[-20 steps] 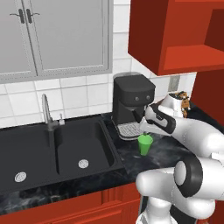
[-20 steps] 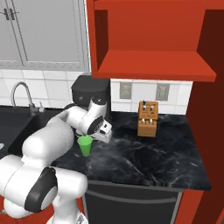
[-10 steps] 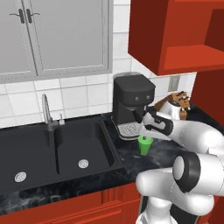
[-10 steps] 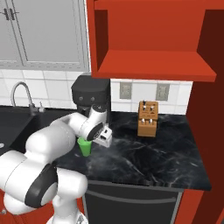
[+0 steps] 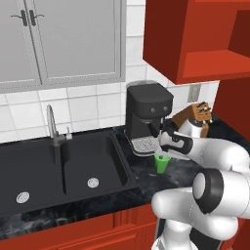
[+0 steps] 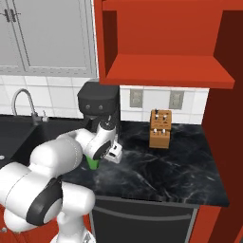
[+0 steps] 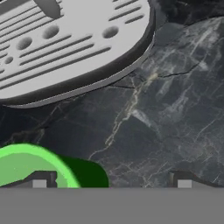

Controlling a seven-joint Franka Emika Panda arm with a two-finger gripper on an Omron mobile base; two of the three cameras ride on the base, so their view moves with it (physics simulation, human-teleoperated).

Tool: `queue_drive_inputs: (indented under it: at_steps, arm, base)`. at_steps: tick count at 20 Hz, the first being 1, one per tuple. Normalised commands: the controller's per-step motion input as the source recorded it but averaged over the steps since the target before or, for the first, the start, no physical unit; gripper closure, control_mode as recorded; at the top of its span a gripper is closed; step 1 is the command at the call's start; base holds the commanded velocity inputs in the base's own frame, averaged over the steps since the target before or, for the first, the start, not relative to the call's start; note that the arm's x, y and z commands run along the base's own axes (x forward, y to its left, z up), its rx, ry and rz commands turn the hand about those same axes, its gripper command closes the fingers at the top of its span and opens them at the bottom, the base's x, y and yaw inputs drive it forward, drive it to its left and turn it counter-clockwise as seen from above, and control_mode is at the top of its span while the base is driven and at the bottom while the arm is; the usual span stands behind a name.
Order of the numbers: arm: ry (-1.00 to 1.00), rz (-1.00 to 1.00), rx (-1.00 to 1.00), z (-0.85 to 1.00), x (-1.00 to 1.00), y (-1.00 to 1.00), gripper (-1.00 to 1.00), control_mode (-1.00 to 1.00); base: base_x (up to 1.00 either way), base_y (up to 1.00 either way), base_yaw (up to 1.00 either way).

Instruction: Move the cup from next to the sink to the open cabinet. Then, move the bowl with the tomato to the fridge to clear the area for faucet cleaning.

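The green cup stands upright on the dark marble counter, right of the black sink and just in front of the coffee machine. My gripper hovers directly over the cup, pointing down, jaws open wide and empty. In the hand view the cup's rim sits at the lower left, under the left fingertip, off to the left of my gripper. My forearm partly covers the cup in the right base view. The open cabinet hangs above and to the right. The silver faucet rises behind the sink. Bowl, tomato and fridge are out of view.
A black coffee machine with a grey drip tray stands close behind the cup. A wooden knife block sits against the tiled wall further right. Grey double-door cabinets hang over the sink. A red side wall bounds the counter's right end.
My hand has come down slightly above the cup. The jaws have stayed open; the cup has not moved.
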Motion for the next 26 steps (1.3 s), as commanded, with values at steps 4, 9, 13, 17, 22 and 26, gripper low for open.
queue_drive_inputs:
  at_steps: [4,9,13,17,22,26]
  arm:
    - [-0.01,0.00,0.00,-0.07,0.00,0.00,1.00,-1.00]
    - [0.00,0.00,0.00,0.00,0.00,0.00,1.00,-1.00]
    - [-0.05,0.00,0.00,0.06,-0.06,0.00,1.00,-1.00]
    - [-0.05,0.00,0.00,0.17,-0.17,0.00,1.00,-1.00]
    - [-0.35,-0.04,0.00,0.89,-0.57,-0.08,1.00,-1.00]
    - [-0.36,-0.17,-0.04,1.00,-0.87,-0.30,1.00,-1.00]
  base:
    - [0.00,0.00,0.00]
    - [0.00,0.00,0.00]
    - [0.00,0.00,0.00]
    - [0.00,0.00,0.00]
    - [0.00,0.00,0.00]
    - [0.00,0.00,0.00]
